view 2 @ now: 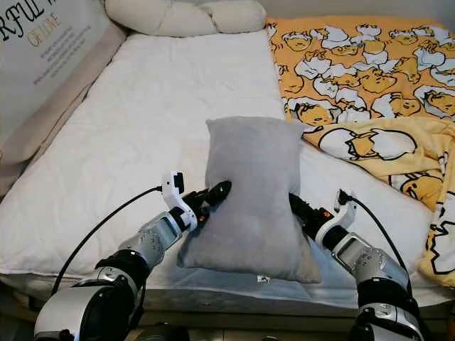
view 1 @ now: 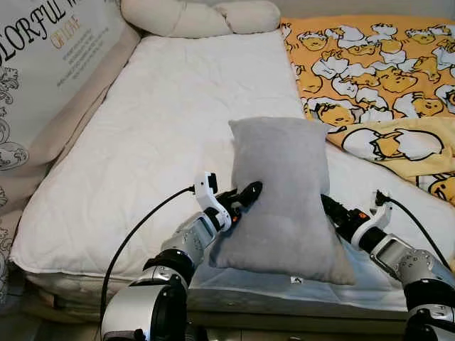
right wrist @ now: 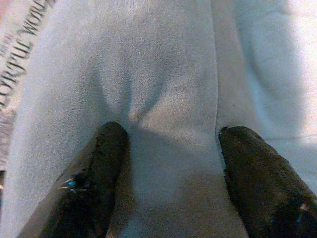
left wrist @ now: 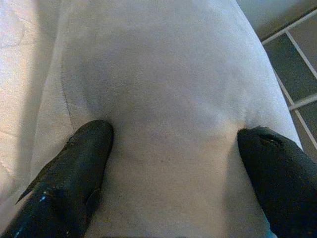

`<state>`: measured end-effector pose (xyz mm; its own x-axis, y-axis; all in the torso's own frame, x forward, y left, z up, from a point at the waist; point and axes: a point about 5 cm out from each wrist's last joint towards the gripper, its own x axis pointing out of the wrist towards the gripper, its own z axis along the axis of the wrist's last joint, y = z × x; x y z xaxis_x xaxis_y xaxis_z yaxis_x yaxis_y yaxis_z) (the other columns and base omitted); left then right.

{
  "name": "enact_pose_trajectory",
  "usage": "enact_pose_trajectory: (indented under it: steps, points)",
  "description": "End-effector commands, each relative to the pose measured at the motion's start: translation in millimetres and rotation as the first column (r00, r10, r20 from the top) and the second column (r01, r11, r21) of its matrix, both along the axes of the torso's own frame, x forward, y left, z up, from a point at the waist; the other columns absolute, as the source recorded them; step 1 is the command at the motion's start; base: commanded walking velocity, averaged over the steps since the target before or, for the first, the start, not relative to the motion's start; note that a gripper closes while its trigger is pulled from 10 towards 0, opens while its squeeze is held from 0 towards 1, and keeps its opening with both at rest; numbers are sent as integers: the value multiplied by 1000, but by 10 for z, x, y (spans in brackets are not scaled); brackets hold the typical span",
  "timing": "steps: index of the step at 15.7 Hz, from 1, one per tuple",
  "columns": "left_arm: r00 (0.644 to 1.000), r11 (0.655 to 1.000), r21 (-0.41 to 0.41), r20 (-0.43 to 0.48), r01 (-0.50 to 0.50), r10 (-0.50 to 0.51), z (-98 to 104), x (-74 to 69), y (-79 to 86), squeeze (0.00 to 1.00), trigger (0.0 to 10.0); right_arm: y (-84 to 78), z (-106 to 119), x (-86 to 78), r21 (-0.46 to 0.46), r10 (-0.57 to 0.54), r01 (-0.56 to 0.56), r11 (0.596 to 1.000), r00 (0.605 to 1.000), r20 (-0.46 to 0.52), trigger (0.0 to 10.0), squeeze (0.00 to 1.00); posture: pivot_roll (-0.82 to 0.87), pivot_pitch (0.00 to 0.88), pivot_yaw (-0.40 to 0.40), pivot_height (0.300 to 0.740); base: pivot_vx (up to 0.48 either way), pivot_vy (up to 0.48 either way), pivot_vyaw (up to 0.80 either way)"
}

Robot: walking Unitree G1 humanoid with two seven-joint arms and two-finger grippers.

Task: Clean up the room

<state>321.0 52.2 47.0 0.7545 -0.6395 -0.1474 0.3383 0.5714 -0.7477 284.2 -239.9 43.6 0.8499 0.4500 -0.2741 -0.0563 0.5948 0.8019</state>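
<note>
Pillow flat at near bed edge, pinched between left gripper and right gripper. Left wrist: fingers spread, pressed into fabric, not clenched. Right wrist: fingers likewise splayed, dimpling cloth. Step judged: two-sided squeeze-hold. Next: lift together, carry toward headboard, keep inward pressure.

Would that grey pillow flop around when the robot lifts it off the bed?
Probably a little. The grey pillow dents where the left gripper and right gripper press its sides, so it looks soft and likely light. Held from both sides, it should sag, not fold.
</note>
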Motion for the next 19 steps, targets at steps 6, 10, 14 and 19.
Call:
enact_pose_trajectory:
  steps: [6,10,14,19]
  points:
    - [984,984,9,-10,176,-176,-15,-121,-291,0,0,262,-63,-46,-8,141,-141,990,990,0,0,0,-94,57,83,740,0,0,0]
    - [984,983,47,-24,175,-174,-20,-94,-229,0,0,350,-40,-11,-26,142,-142,990,990,23,0,0,-83,44,95,740,0,0,0]
    - [987,984,77,-32,162,-160,-38,-78,-156,0,0,416,-65,42,-72,130,-131,989,991,-13,0,0,-63,25,100,740,0,0,0]
    - [991,989,82,-54,126,-122,-45,-54,-98,0,0,519,-74,67,-93,95,-92,991,995,23,0,0,-64,11,113,740,0,0,0]
